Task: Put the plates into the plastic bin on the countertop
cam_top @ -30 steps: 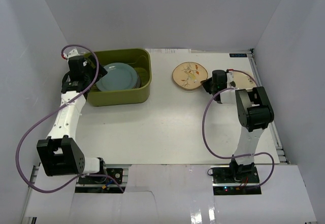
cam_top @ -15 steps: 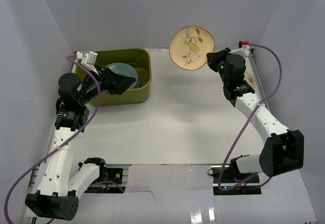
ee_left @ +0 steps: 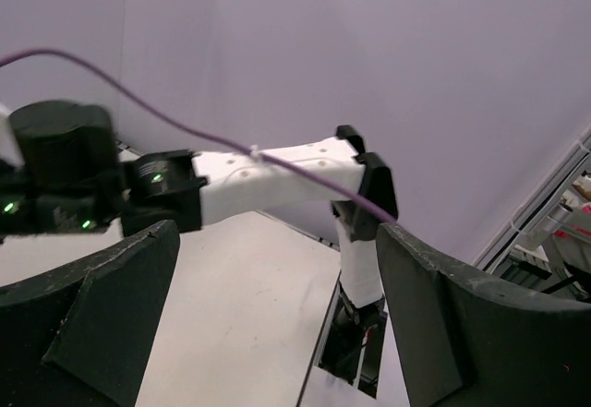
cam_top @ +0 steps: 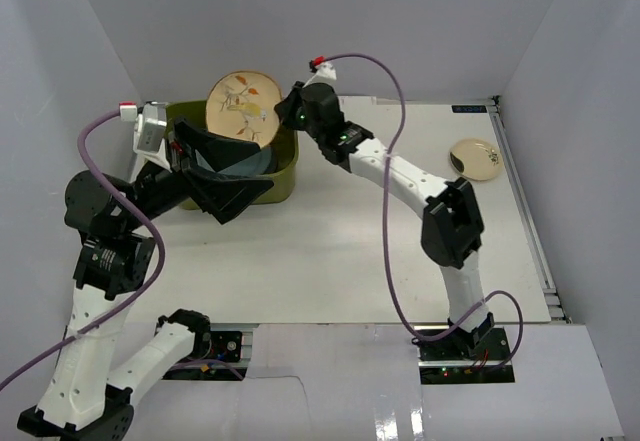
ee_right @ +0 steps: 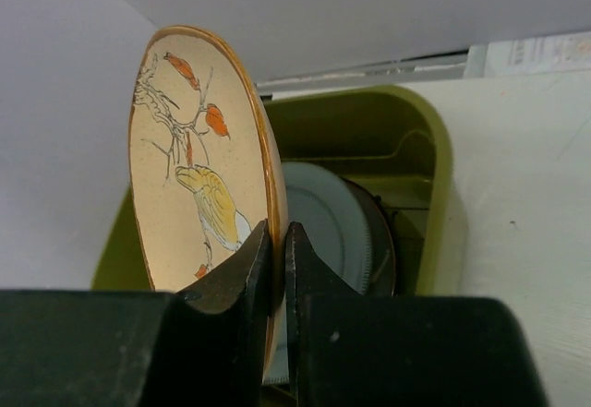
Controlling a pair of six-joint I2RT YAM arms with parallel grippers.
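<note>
Above the plastic bin (ee_right: 411, 135), right tool (ee_right: 277, 241) pinches tan floral plate (ee_right: 185, 176).

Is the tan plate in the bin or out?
Out: the tan plate stands on edge above the bin, rim pinched by the right fingers.

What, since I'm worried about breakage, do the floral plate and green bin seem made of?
Tan floral plate: probably glazed ceramic, judging by the thin rigid rim, painted branch motif and slight sheen.
Green bin: apparently moulded plastic, judging by the uniform olive colour, rounded corners and smooth, fairly matte walls.
</note>
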